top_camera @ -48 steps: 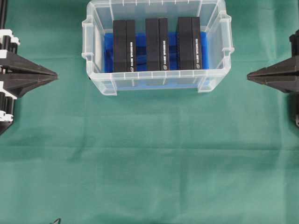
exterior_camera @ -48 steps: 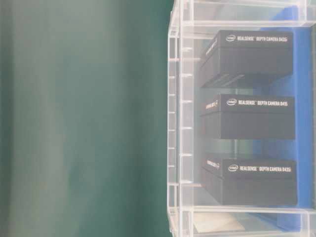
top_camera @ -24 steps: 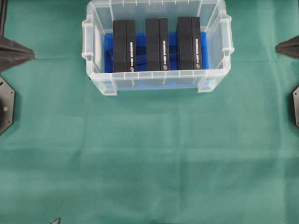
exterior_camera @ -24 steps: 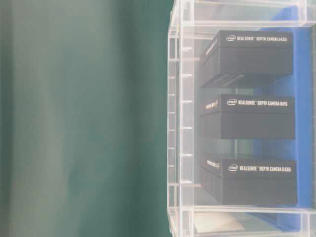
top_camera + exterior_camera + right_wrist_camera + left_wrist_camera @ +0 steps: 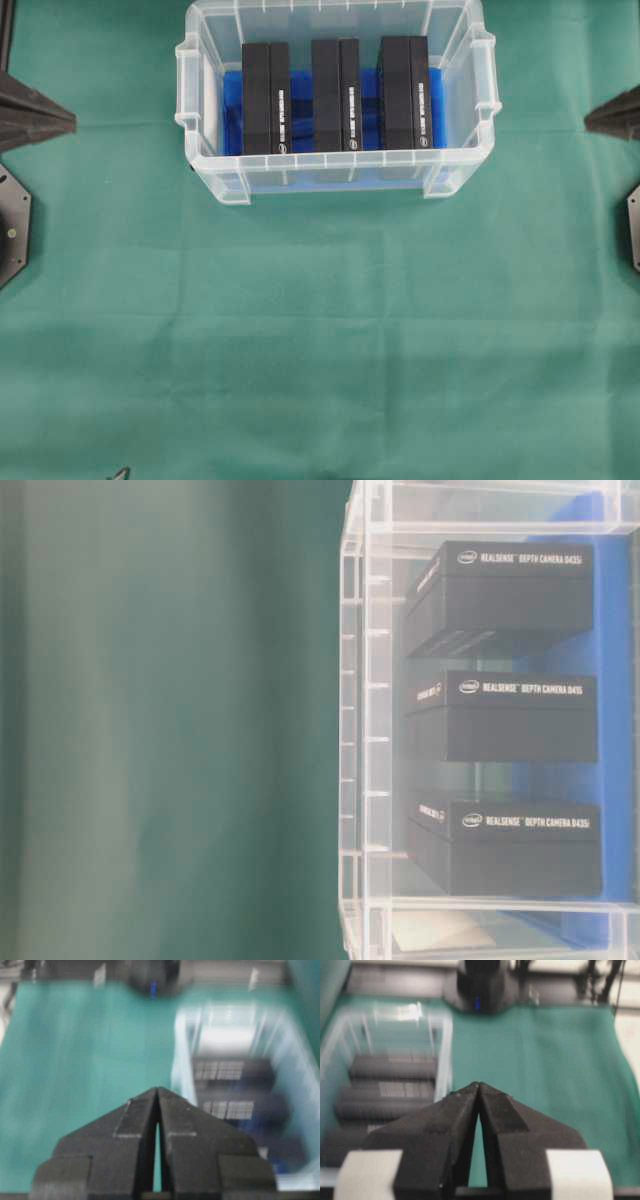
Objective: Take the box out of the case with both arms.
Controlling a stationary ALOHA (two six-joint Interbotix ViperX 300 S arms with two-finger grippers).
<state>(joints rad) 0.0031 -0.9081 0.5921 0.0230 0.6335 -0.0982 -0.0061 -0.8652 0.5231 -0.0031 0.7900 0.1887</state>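
The clear plastic case (image 5: 200, 150) stands at the top middle of the green cloth, with a blue sheet (image 5: 232, 115) on its floor. Three black boxes stand in it side by side: left (image 5: 265, 98), middle (image 5: 335, 95), right (image 5: 404, 93). The table-level view shows the boxes (image 5: 520, 715) through the case wall (image 5: 365, 730). My left gripper (image 5: 72, 119) is shut and empty at the left edge, well clear of the case. At the right edge my right gripper (image 5: 588, 121) is shut too, with nothing in it. Both wrist views show the tips closed, left (image 5: 479, 1084) and right (image 5: 157, 1089).
Green cloth (image 5: 320, 340) covers the table. Black arm base plates sit at the left edge (image 5: 12, 225) and the right edge (image 5: 634, 225). The opposite arm's base (image 5: 482, 985) shows at the far end of the left wrist view.
Both grippers have drawn back toward the view's edges and shifted up compared with one second ago. In the last half second they edged slightly inward. The case and boxes have not moved.
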